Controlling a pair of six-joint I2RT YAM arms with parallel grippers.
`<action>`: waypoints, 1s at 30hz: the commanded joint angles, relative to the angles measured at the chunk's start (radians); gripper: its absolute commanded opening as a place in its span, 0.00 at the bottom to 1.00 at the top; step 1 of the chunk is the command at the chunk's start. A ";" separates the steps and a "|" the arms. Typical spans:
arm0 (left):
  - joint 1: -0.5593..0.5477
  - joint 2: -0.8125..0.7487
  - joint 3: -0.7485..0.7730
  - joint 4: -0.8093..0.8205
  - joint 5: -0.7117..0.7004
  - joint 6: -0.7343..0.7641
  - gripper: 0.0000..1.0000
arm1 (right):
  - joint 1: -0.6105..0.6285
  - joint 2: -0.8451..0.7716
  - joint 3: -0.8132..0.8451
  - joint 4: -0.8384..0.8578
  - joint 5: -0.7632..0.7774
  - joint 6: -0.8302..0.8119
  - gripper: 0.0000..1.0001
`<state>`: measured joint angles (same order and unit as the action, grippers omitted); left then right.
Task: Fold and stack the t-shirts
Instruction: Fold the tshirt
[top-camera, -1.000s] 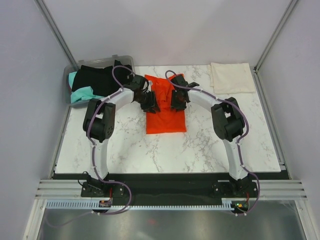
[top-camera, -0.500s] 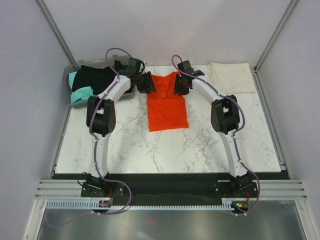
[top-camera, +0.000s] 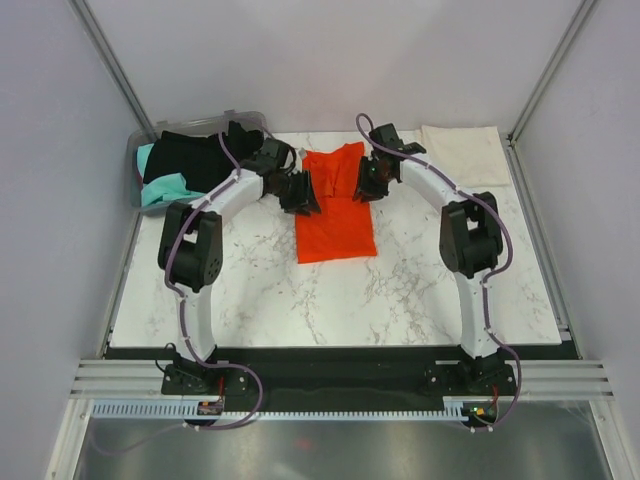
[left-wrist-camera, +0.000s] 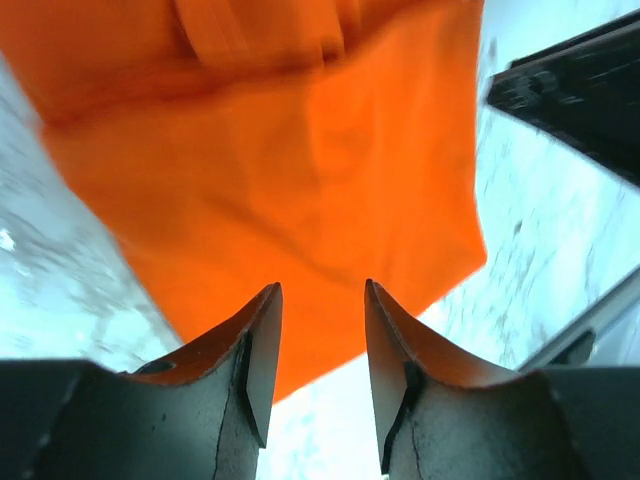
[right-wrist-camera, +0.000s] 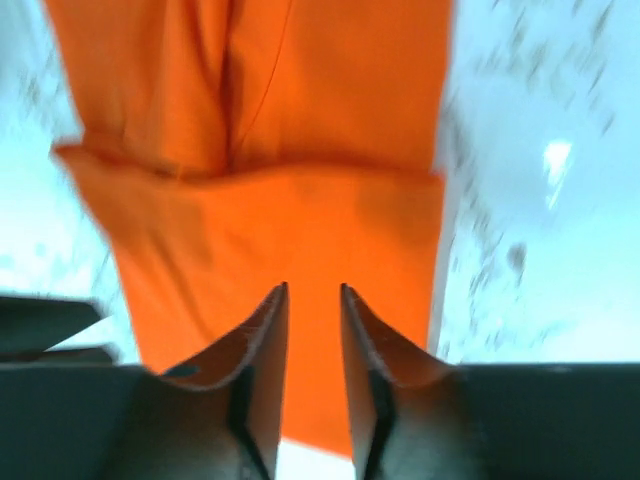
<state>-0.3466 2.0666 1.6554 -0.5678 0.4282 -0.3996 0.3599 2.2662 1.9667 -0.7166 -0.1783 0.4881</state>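
Note:
The orange-red t-shirt (top-camera: 336, 225) lies on the marble table as a narrow folded strip, long axis running near to far. My left gripper (top-camera: 300, 192) hangs at its left edge and my right gripper (top-camera: 364, 186) at its right edge, both near the far half. In the left wrist view the left gripper (left-wrist-camera: 320, 290) is open over the orange cloth (left-wrist-camera: 300, 180), with nothing between its fingers. The right gripper (right-wrist-camera: 314, 288) is open too, above the shirt (right-wrist-camera: 300, 220), where a cross fold shows. A cream-white t-shirt (top-camera: 462, 155) lies folded at the far right corner.
A clear grey bin (top-camera: 140, 190) at the far left holds black cloth (top-camera: 195, 160) and teal cloth (top-camera: 160, 190). The marble table (top-camera: 420, 290) ends at a black strip along the near edge. Grey walls close in the sides and back.
Both grippers swung toward the shirt's far end, then came back partway along its sides. The orange shirt now lies flatter, shifted slightly right.

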 joint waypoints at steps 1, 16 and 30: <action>-0.045 -0.059 -0.118 0.065 0.081 -0.022 0.45 | 0.007 -0.157 -0.148 0.035 -0.142 -0.026 0.32; -0.061 -0.074 -0.388 0.109 0.009 0.012 0.43 | -0.013 -0.250 -0.687 0.298 -0.263 -0.013 0.00; -0.235 -0.546 -0.848 0.184 -0.020 -0.175 0.45 | 0.001 -0.845 -1.291 0.405 -0.317 0.137 0.01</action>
<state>-0.5602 1.6623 0.8764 -0.3508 0.4473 -0.4870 0.3538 1.5555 0.7341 -0.3222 -0.4793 0.5716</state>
